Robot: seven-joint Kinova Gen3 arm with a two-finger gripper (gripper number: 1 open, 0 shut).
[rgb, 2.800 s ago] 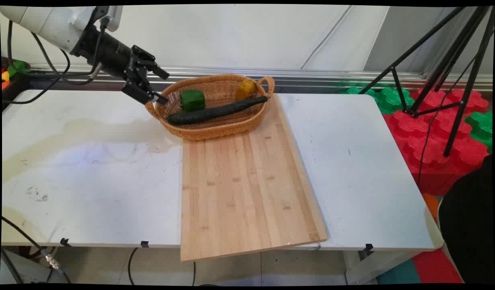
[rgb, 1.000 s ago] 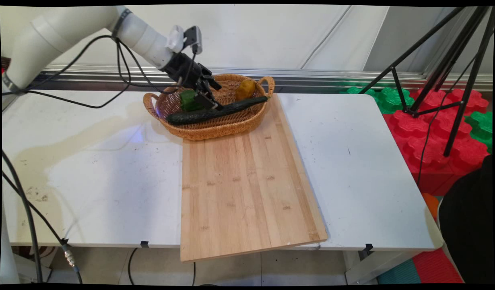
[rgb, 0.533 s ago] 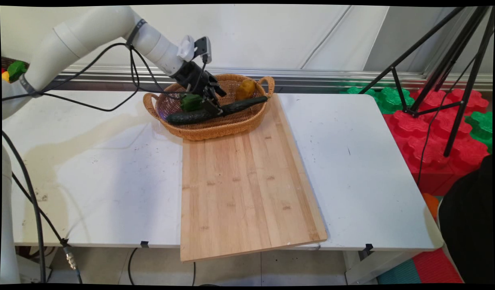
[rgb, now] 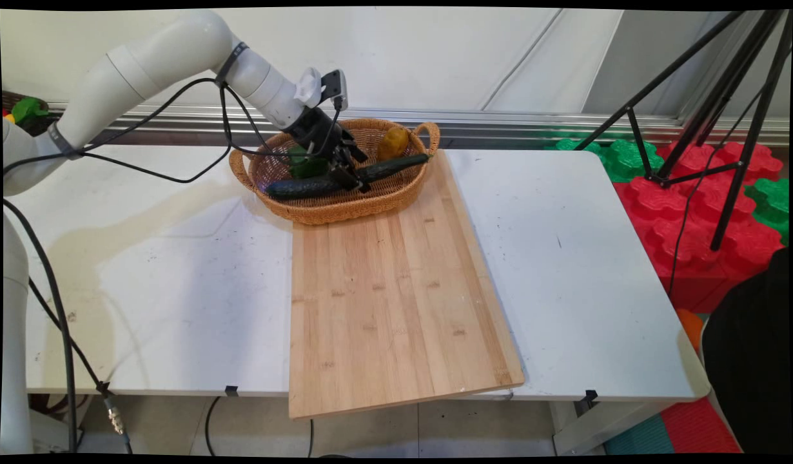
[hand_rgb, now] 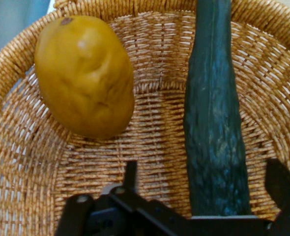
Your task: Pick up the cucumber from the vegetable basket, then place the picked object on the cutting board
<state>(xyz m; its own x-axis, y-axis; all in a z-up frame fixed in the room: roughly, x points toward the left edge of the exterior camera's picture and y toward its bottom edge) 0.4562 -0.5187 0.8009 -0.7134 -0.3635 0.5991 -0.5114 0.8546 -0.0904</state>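
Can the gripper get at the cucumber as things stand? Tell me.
Probably yes. The gripper is open inside the basket with a finger on each side of the cucumber; the potato lies clear.

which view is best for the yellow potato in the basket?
Hand view: the potato fills the upper left, unobstructed, lying on the basket weave beside the cucumber. In the main view it is only a small yellow lump at the basket's far end.
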